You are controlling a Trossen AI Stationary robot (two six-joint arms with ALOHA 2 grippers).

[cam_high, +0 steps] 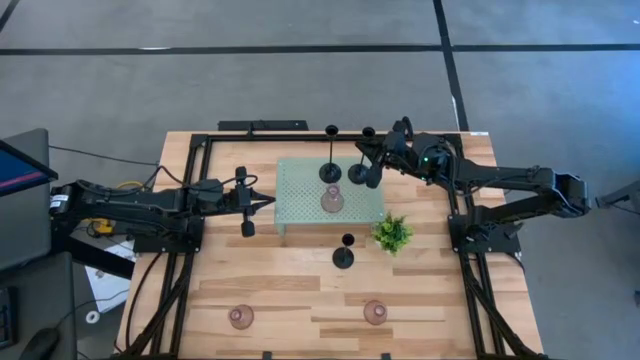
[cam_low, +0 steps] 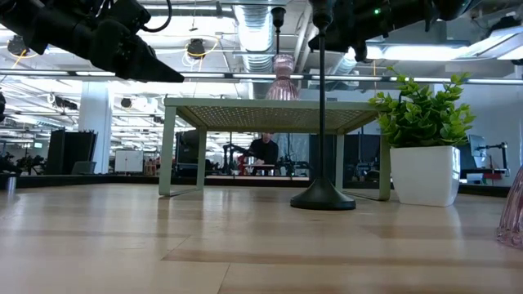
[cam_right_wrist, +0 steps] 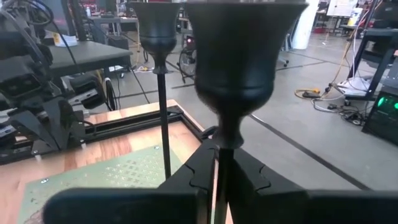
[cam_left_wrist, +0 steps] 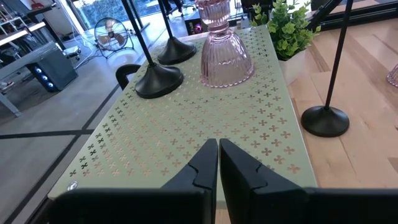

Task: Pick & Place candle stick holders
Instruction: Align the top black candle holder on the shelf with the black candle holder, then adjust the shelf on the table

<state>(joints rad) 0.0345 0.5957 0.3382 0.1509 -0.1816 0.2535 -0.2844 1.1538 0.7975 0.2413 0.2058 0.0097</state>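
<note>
One black candle holder (cam_right_wrist: 233, 68) stands upright, its thin stem clamped in the right hand (cam_right_wrist: 219, 180) and its base resting on the tray near the far corner.

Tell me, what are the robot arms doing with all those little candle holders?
The right gripper is pinching the thin stem of a tall black candle holder whose base sits on the pale green tray. Another black holder and a pink glassy one already stand on the tray. The left gripper waits shut by the tray's other edge, holding nothing. One black holder and two pink ones are on the wooden table, near a small green plant.
</note>
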